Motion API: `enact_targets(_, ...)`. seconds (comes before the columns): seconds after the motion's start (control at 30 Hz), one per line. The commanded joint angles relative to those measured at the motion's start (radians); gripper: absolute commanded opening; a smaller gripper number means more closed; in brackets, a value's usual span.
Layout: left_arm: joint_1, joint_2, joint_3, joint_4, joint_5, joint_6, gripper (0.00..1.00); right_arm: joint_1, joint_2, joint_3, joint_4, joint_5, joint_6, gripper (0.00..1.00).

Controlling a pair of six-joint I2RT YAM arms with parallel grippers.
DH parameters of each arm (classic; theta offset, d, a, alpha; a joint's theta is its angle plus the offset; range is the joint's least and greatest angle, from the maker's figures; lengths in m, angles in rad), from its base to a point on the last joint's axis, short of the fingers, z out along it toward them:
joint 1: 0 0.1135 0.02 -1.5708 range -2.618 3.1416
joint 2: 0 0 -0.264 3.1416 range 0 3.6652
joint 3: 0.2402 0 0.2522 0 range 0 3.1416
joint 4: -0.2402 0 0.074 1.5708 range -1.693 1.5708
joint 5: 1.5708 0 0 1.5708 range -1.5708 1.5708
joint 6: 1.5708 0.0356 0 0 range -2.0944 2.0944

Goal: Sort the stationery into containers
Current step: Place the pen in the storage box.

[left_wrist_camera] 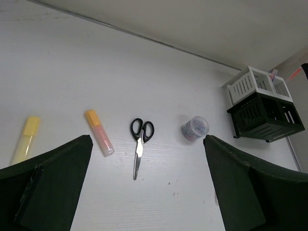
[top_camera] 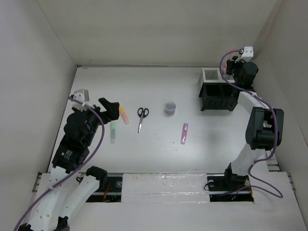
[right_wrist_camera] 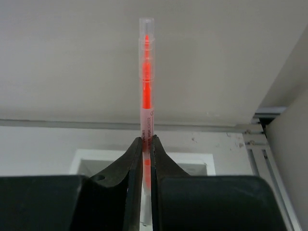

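Observation:
My right gripper (right_wrist_camera: 147, 140) is shut on a thin red pen (right_wrist_camera: 146, 72) and holds it upright above the white mesh box (right_wrist_camera: 96, 155). In the top view that gripper (top_camera: 234, 65) hovers at the back right over the white box (top_camera: 211, 74), which is joined to the black mesh organiser (top_camera: 219, 96). My left gripper (top_camera: 109, 109) is open and empty (left_wrist_camera: 147, 140). Ahead of it lie the black-handled scissors (left_wrist_camera: 139, 144), an orange highlighter (left_wrist_camera: 99, 138) and a green highlighter (left_wrist_camera: 26, 144). A purple highlighter (top_camera: 184, 133) lies mid-table.
A small round clear jar of dark bits (top_camera: 170, 108) stands between the scissors (top_camera: 142, 118) and the organiser. White walls close in the table on the left, back and right. The organiser sits near the right wall.

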Motion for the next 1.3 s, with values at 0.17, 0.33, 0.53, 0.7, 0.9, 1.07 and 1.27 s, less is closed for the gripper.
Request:
enact_targets(0.17,0.002,0.015,-0.001,0.033,0.018,0.014,1.00,-0.049,0.075,0.045,-0.005,-0.021,-0.007,0.00)
enact_targets(0.33,0.002,0.024,-0.001,0.033,0.027,0.014,1.00,-0.067,0.109,0.045,-0.005,-0.033,0.002,0.00)
enact_targets(0.53,0.002,0.024,-0.001,0.033,0.027,0.014,1.00,-0.068,0.151,0.055,-0.038,-0.045,0.002,0.00)
enact_targets(0.7,0.002,0.024,-0.001,0.033,0.018,0.014,1.00,-0.077,0.171,0.078,-0.080,-0.070,0.012,0.00)
enact_targets(0.9,0.002,0.033,-0.001,0.033,-0.003,0.014,1.00,-0.097,0.171,0.078,-0.092,-0.059,0.012,0.06)
enact_targets(1.07,0.002,0.033,-0.001,0.033,-0.003,0.014,1.00,-0.106,0.180,0.078,-0.101,-0.097,0.012,0.11)
enact_targets(1.27,0.002,0.033,-0.001,0.033,-0.003,0.014,1.00,-0.106,0.189,0.087,-0.110,-0.097,0.012,0.15)
